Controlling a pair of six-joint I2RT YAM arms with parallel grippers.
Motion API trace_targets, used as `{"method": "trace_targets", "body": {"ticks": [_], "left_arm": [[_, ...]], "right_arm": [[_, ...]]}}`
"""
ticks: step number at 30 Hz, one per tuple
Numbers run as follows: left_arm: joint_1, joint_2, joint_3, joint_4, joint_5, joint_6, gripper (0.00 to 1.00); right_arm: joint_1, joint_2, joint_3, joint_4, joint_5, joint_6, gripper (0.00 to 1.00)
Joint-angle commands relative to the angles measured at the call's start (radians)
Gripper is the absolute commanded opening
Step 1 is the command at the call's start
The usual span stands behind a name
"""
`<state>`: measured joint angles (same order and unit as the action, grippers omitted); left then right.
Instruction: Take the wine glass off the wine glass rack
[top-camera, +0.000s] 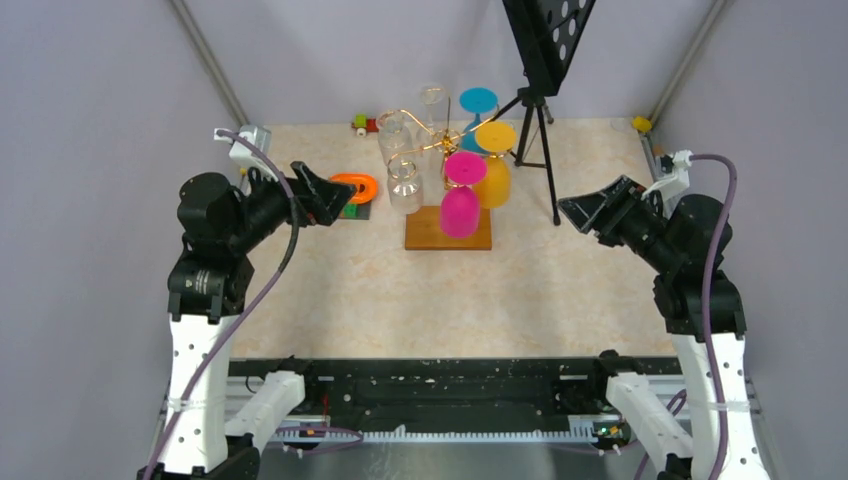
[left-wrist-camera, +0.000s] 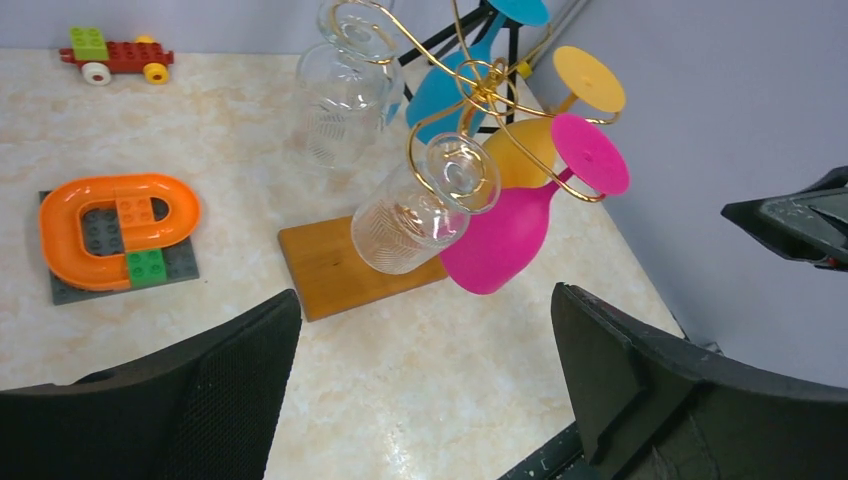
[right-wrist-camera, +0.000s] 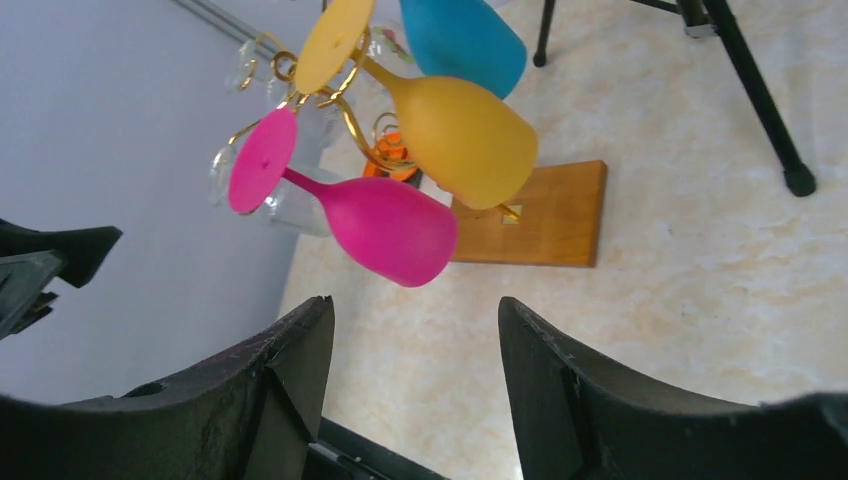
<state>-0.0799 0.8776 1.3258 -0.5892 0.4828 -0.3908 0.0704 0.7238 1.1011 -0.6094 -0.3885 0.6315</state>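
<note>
**All glasses on the rack, both grippers empty**

Top: wine glass rack (top-camera: 440, 143) sits at 12 o'clock of the table on its wooden base (top-camera: 425, 232). Glasses hang upside down from the gold arms: pink wine glass (top-camera: 460, 205) on the 6 o'clock side, yellow wine glass (top-camera: 493, 175) at 4, blue wine glass (top-camera: 478, 103) at 1, clear wine glasses (top-camera: 404, 185) from 8 to 12. Left gripper (top-camera: 325, 195) is at 9 o'clock of the rack and right gripper (top-camera: 590, 210) at 3. Both are apart from it and point inward. Black tripod (top-camera: 540, 140) stands just beside the rack at 3. Orange toy track (top-camera: 355, 187) lies under the left gripper's tip.

Left wrist: jaws spread, nothing between them. A clear glass and the pink one are dead ahead at 12 o'clock. Toy car (left-wrist-camera: 115, 55) is at 10.

Right wrist: jaws spread, released. Pink bowl is at 12 o'clock, yellow above it, blue at the top edge.
</note>
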Motion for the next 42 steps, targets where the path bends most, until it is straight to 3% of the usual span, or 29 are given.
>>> {"method": "trace_targets", "body": {"ticks": [1, 8, 13, 19, 25, 30, 35, 42], "left_arm": [[0.003, -0.047, -0.038, 0.112, 0.085, -0.041, 0.99], [0.003, -0.083, -0.106, 0.130, 0.081, -0.009, 0.99], [0.003, -0.115, -0.168, 0.188, 0.085, -0.006, 0.99], [0.003, -0.152, -0.252, 0.336, 0.127, -0.054, 0.99], [0.003, -0.153, -0.261, 0.362, 0.150, -0.060, 0.99], [0.003, -0.168, -0.268, 0.360, 0.122, -0.049, 0.99], [0.002, -0.192, -0.278, 0.337, 0.084, -0.036, 0.99], [-0.007, -0.197, -0.270, 0.320, 0.045, -0.051, 0.99]], "right_arm": [[0.009, -0.045, -0.026, 0.172, -0.098, 0.142, 0.63], [0.010, -0.065, -0.098, 0.488, -0.338, 0.287, 0.73], [0.009, -0.065, -0.160, 0.684, -0.364, 0.413, 0.81], [0.013, -0.053, -0.223, 0.794, -0.292, 0.537, 0.82], [0.043, 0.001, -0.245, 0.741, -0.166, 0.602, 0.76], [0.191, 0.079, -0.237, 0.699, 0.000, 0.609, 0.71], [0.383, 0.182, -0.247, 0.863, 0.143, 0.617, 0.72], [0.434, 0.317, -0.231, 0.918, 0.224, 0.708, 0.70]]}}
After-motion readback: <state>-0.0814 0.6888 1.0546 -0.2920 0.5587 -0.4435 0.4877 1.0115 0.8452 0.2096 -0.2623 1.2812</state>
